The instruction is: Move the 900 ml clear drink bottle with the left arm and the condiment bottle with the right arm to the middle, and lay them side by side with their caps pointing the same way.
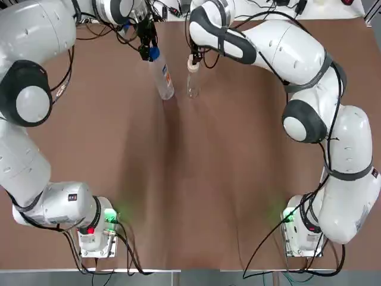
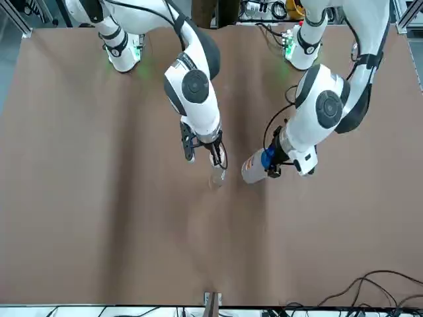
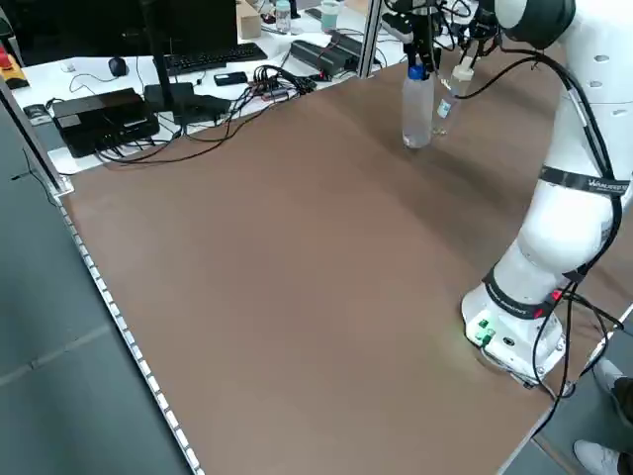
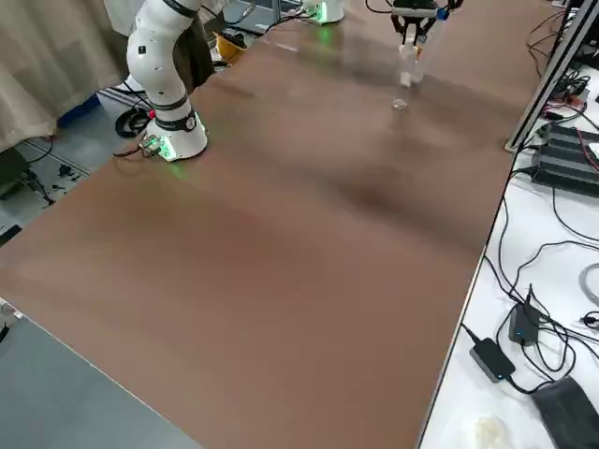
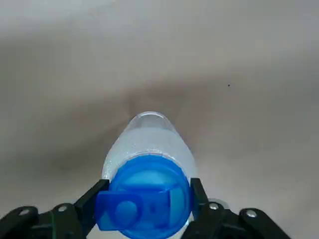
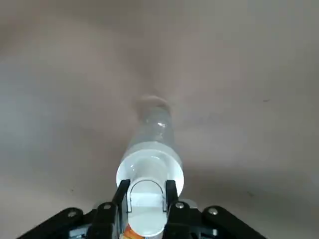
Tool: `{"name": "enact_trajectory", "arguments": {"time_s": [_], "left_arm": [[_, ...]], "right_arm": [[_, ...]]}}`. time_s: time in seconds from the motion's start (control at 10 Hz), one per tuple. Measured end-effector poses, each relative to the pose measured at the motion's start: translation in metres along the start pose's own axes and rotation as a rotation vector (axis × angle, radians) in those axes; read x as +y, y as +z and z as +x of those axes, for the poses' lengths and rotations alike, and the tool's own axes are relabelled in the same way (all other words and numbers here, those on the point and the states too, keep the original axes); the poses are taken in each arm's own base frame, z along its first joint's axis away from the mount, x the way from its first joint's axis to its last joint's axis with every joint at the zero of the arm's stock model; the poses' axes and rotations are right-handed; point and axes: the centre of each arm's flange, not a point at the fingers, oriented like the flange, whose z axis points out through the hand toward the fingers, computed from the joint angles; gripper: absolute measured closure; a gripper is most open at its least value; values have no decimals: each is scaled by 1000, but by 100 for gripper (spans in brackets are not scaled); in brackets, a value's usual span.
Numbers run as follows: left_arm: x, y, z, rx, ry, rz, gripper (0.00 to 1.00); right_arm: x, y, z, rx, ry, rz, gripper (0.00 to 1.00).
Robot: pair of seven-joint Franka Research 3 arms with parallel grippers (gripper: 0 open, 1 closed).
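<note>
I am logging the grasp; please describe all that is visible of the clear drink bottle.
The drink bottle is clear plastic with a blue cap and an orange label. It is held at a slant at the far side of the table, near the condiment bottle but apart from it. The left gripper is shut on its cap.

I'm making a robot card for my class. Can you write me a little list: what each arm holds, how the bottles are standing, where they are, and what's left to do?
Left gripper: shut on the blue cap of the clear drink bottle
Right gripper: shut on the white cap of the condiment bottle
Bottles: condiment bottle about upright, drink bottle tilted, next to each other with a gap
Where: far part of the brown table, away from the arm bases
Left to do: lay both down side by side, caps pointing the same way
</note>
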Motion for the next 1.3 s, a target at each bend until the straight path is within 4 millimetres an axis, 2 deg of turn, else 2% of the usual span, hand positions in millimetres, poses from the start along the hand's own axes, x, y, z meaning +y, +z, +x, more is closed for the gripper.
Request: {"name": "enact_trajectory", "arguments": {"time_s": [0.2, 0.4, 0.7, 1.2, 1.3], "left_arm": [[2, 7, 4, 9, 2, 10, 29], [3, 6, 8, 20, 1, 4, 27], [4, 5, 10, 22, -1, 1, 10], [7, 1, 19, 23, -16, -5, 7], [8, 0, 23, 26, -18, -8, 5]], "right_arm": [[3, 0, 2, 16, 1, -31, 67], [3, 0, 3, 17, 2, -34, 67], [3, 0, 3, 17, 3, -34, 67], [2, -1, 4, 17, 4, -34, 66], [1, -2, 5, 16, 6, -32, 53]]}}
